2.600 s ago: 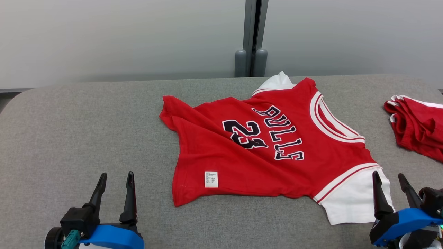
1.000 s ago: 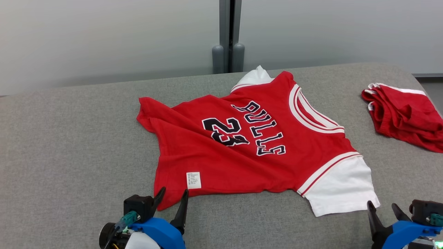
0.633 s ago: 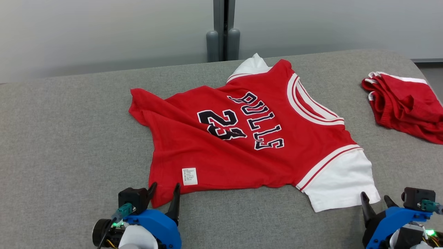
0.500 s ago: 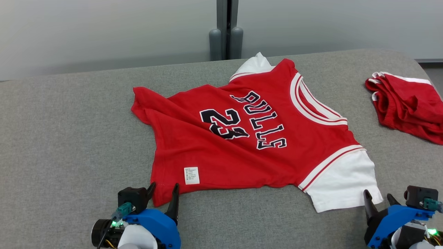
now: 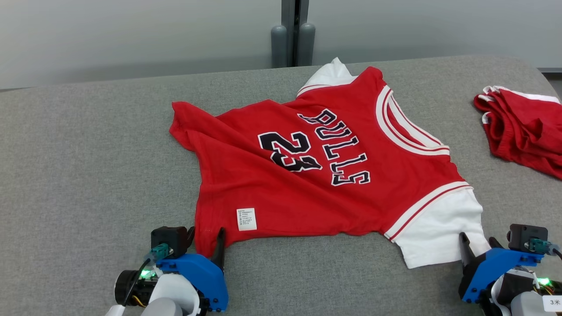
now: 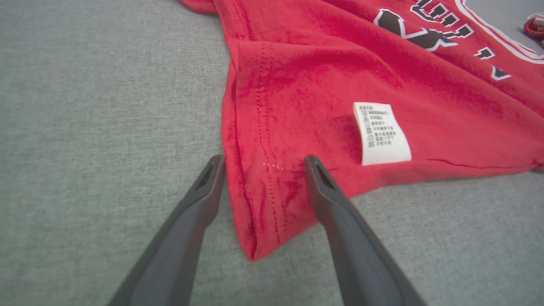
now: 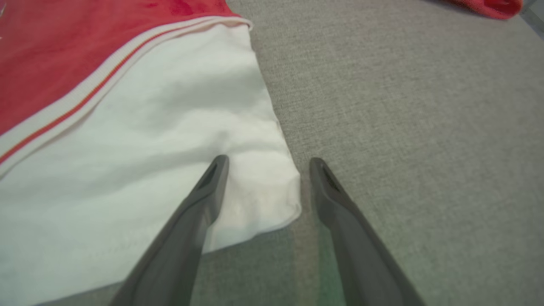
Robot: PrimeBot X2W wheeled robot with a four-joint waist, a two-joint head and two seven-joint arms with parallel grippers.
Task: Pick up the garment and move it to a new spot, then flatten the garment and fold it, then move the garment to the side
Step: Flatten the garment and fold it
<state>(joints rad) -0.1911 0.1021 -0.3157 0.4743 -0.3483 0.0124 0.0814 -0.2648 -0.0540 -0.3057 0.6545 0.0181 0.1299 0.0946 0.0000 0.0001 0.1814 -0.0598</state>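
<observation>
Red jersey [image 5: 307,193] lies spread on the grey surface [image 5: 88,153]; light, limp knit, likely to sag. Left hand [image 6: 263,163], fingers apart, straddles the hem corner [image 6: 255,229]. Right hand [image 7: 265,163], apart, straddles the white sleeve [image 7: 170,127]. Pinch there.

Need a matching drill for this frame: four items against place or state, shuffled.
1 left tool
2 right tool
3 care label
4 second red garment

A open, straddling the white sleeve corner
B far right on the grey surface, apart from the jersey
C open, straddling the red hem corner
D white, on red fabric near the hem

Pairs: 1-C, 2-A, 3-D, 4-B
</observation>
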